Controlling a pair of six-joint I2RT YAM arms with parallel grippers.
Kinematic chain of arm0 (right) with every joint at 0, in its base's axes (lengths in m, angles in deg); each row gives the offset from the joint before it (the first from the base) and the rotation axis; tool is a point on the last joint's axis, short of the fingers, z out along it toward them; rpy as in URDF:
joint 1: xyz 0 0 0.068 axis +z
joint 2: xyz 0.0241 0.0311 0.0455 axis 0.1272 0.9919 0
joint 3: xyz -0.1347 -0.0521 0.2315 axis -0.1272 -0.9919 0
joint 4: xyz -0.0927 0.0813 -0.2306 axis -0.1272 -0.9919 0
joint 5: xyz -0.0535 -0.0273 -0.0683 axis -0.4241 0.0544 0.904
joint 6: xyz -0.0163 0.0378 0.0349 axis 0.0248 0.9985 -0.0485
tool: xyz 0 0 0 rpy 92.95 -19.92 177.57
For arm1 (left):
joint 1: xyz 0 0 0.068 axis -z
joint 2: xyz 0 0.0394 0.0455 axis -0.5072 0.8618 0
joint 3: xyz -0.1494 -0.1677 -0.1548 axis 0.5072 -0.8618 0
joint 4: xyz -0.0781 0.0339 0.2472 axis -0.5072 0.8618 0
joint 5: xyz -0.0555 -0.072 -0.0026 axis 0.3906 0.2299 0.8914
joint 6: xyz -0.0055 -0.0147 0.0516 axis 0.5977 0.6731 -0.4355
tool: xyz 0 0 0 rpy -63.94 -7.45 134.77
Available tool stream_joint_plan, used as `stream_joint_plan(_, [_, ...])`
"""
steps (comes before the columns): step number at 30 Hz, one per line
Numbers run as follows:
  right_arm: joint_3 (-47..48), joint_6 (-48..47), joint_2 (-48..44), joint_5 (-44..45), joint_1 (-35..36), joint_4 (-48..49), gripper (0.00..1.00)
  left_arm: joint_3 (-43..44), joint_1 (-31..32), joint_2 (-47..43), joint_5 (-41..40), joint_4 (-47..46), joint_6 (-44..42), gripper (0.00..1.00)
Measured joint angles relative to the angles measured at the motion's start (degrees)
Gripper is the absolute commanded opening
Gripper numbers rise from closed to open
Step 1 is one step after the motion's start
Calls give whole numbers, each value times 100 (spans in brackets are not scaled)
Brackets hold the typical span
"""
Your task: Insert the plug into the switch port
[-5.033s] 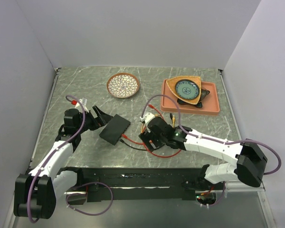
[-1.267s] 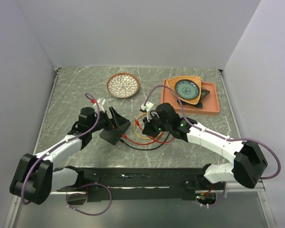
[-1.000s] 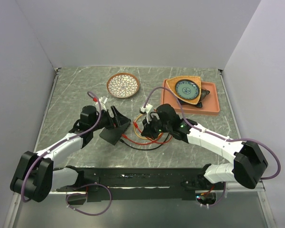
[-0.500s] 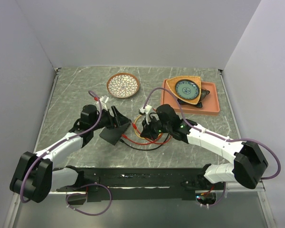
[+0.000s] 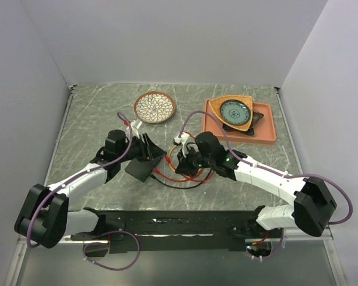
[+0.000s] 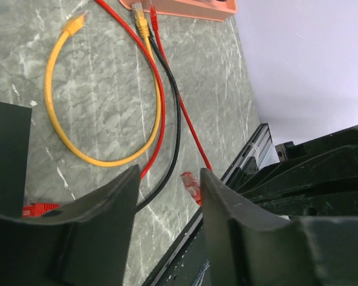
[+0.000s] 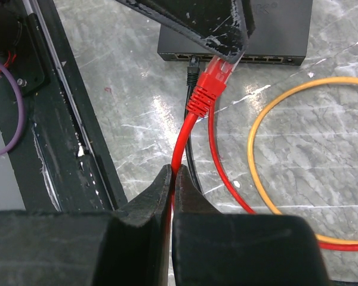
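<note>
Port edge of the switch [image 7: 268,30] is crowded: the left end effector [image 5: 150,150] overhangs it and a black plug [image 7: 193,74] sits at one end of the row. Red cable [image 7: 187,131] and yellow cable [image 6: 48,89] loop over the bench [image 5: 89,119] in front. Back-left bench is open up to the patterned bowl [image 5: 155,107].

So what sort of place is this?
Probably a lab robot test cell: plain white walls box in a marble-patterned table, two arms are bolted at its near edge, and loose network cables lie beside a switch.
</note>
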Motion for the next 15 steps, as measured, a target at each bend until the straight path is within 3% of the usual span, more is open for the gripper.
stream_joint_plan(4, [2,0,13,4,13,0,0,24,44,24,39,-68,11,26])
stream_joint_plan(11, [2,0,79,37,44,-17,0,87,131,162,105,-190,52,1])
stream_joint_plan(15, [2,0,79,74,46,-59,0,122,164,170,90,-210,68,1])
